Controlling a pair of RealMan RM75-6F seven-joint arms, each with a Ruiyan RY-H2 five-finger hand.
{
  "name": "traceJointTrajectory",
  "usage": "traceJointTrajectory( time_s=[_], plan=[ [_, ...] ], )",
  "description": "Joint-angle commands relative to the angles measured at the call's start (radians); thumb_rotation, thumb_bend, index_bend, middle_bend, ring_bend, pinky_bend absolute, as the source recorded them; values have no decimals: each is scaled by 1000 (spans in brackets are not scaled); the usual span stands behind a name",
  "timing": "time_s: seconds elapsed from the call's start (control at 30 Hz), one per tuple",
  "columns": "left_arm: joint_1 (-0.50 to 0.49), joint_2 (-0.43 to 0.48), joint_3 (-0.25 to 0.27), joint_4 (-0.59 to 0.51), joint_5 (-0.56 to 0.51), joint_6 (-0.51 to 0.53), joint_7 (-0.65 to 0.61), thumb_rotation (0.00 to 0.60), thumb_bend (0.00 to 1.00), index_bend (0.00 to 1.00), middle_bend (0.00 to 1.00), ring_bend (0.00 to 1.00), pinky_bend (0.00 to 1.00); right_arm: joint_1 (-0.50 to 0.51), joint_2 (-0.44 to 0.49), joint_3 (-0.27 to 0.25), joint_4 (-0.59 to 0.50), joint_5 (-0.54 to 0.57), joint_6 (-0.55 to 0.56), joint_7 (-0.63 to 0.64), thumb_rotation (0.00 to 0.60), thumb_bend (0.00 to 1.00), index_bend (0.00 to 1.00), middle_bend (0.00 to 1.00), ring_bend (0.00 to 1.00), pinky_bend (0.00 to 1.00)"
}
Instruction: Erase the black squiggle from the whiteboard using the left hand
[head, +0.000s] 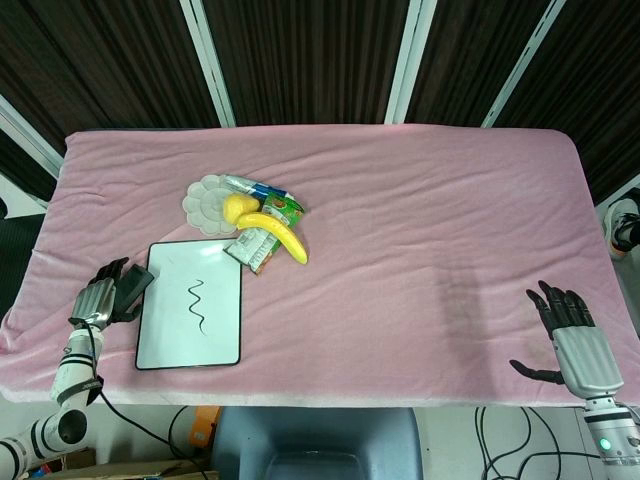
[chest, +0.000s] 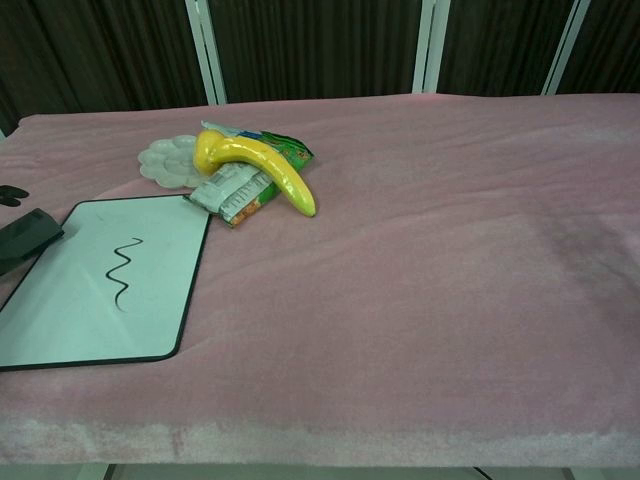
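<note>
A white whiteboard (head: 222, 335) (chest: 60, 310) with a black frame lies flat on the pink cloth at the front left. A black squiggle (head: 197, 308) (chest: 122, 272) runs down its middle. My left hand (head: 103, 297) is at the board's left edge, near its far corner, and grips a black eraser (head: 137, 283) (chest: 26, 239). The eraser overlaps the board's frame and stands well left of the squiggle. In the chest view only the eraser and a dark fingertip (chest: 12, 194) show. My right hand (head: 568, 322) rests far off at the front right with its fingers spread and holds nothing.
Behind the board's far right corner is a pile: a white flower-shaped dish (head: 205, 203) (chest: 165, 163), a banana (head: 278, 235) (chest: 270, 167), a yellow fruit (head: 237, 207), a tube (head: 252, 186) and snack packets (head: 253, 250) (chest: 236, 196). Pink cloth (head: 430, 230) covers the table.
</note>
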Motion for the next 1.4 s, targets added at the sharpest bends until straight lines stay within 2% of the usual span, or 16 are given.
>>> traceJointTrajectory(
  time_s=[0.03,0.17,0.47,0.63,0.7,0.8,1.03,1.17,1.27,1.4],
  plan=[
    [-13,-15,-3,29,-25,-15,9,600,309,55,61,27,155,0,1,0,0,1,-1,1,600,217,0,0,0,0],
    [-18,-20,-8,47,-36,-17,4,600,309,76,78,44,158,0,-1,0,0,1,0,-2,600,217,0,0,0,0],
    [-29,-12,-14,62,-83,-54,4,600,315,206,215,178,206,0,-1,2,0,5,-1,-2,600,217,0,0,0,0],
    [-38,-27,-9,79,-109,-39,40,600,343,363,420,375,310,0,0,2,0,5,0,0,600,217,0,0,0,0],
    [-38,-30,-9,76,-106,-29,41,600,390,449,525,474,342,0,0,2,1,6,0,0,600,217,0,0,0,0],
    [-35,-32,-7,68,-70,-5,27,600,483,519,589,538,347,0,0,2,1,7,-2,-1,600,217,0,0,0,0],
    [-9,-19,3,-19,61,73,-54,600,638,576,648,591,387,2,-3,-1,1,6,-8,-9,600,217,0,0,0,0],
    [9,-14,23,-121,129,133,-61,600,634,591,672,614,423,3,-4,-1,0,7,-10,-12,600,217,0,0,0,0],
    [8,-15,46,-178,116,144,17,600,628,601,681,620,427,4,-5,-2,0,7,-12,-14,600,217,0,0,0,0],
    [-5,-56,63,-224,47,182,173,600,661,609,692,629,437,5,-6,-5,0,4,-15,-18,600,217,0,0,0,0]
  ],
)
